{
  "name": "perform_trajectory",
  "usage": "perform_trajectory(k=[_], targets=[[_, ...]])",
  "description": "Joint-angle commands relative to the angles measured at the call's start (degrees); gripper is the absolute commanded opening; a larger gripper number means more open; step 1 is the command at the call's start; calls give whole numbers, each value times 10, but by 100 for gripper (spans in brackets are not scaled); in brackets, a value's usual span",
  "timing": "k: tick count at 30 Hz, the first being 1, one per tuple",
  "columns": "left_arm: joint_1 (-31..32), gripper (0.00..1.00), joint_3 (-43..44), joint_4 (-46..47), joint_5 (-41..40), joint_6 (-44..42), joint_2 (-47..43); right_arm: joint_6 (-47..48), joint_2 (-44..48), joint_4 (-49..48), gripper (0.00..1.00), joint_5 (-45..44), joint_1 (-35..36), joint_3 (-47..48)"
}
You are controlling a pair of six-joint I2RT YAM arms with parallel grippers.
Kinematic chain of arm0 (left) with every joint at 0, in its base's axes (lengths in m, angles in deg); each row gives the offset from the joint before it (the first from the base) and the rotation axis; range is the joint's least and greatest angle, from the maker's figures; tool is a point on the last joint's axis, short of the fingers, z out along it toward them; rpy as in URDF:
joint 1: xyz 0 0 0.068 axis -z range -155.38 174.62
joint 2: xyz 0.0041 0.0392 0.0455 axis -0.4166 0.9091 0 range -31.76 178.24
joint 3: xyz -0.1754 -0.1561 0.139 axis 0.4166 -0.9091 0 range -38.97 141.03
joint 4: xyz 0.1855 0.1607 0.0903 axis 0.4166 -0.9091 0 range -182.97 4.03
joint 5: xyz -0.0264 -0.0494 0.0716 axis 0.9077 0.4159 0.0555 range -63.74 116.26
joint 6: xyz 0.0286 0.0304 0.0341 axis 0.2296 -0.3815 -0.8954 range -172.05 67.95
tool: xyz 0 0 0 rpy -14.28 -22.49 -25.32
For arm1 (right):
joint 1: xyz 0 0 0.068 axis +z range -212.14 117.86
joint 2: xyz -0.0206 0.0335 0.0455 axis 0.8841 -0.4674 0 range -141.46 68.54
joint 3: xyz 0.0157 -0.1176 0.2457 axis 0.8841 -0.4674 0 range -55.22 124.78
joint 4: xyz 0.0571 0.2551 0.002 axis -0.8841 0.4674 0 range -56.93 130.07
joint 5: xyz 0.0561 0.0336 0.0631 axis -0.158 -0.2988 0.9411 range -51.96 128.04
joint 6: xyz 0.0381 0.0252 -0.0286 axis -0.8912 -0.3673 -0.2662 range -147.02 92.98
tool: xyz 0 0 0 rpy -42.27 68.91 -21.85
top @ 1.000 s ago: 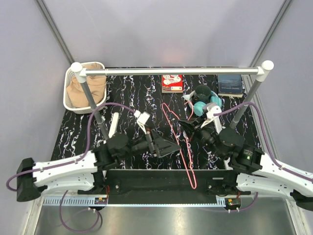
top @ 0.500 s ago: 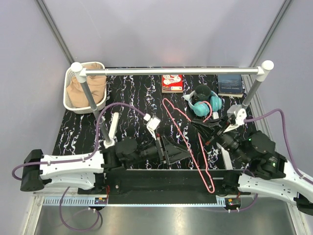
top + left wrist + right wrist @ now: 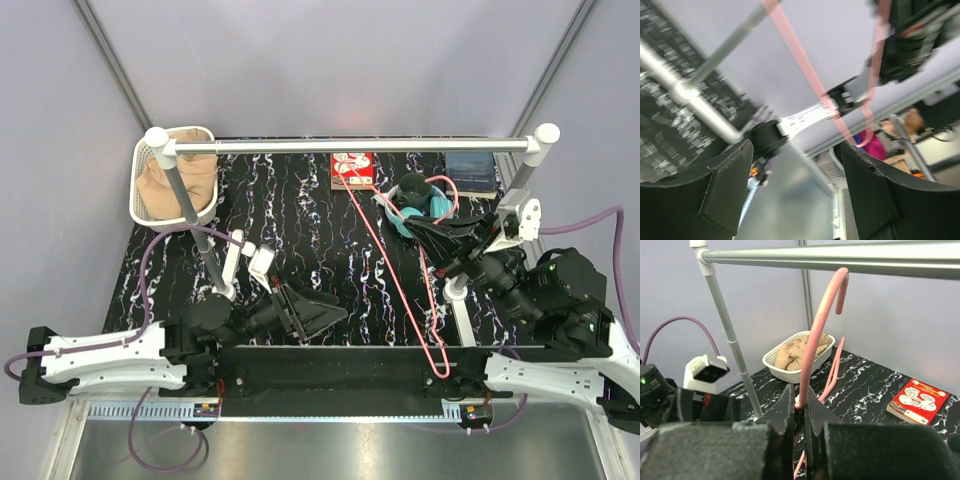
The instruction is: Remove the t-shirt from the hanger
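Pink-red wire hanger (image 3: 815, 325): bare and tilted, carried by the right tool (image 3: 799, 400), whose jaws are pinched tight on the neck below the hook. The hook sits just under the metal garment rail (image 3: 350, 146), near the far edge of the worktop (image 3: 300, 200); whether it touches the rail cannot be told.

Tan t-shirt (image 3: 170, 185): already off the hanger, bunched in the white mesh basket (image 3: 133, 200) at the far-left corner.

Left tool (image 3: 796, 150): jaws spread wide, holding nothing, by the near edge.

Hazards, as judged:
- The wire is thin and gripped at one point, so it may pivot or slip in the pinch.
- The hook may knock the rail, or miss it, if brought in off-line.
- The long lower part trails toward the near-right and may sweep the teal headphones (image 3: 405, 222) or foul the right arm.

Changes against half a second ago:
- The hook has moved slightly up and to the right, over the teal headphones.
- The right arm has drawn back rightward.
- The left arm has pulled toward the near-left corner.
- T-shirt and basket are unmoved.
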Motion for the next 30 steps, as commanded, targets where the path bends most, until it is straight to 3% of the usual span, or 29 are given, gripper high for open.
perform_trajectory(k=[1,13,22,30], targets=[[2,76,-32,-64,-74,11,-31,19,-33,-19,0,11,1,46],[3,81,-50,-108,-80,18,-24,-7,-73,-39,0,-21,1,103],[2,82,-44,-108,-61,14,-13,-82,-123,-29,0,-191,0,137],[2,83,-52,-109,-56,20,-26,-112,-147,-26,0,-252,0,145]])
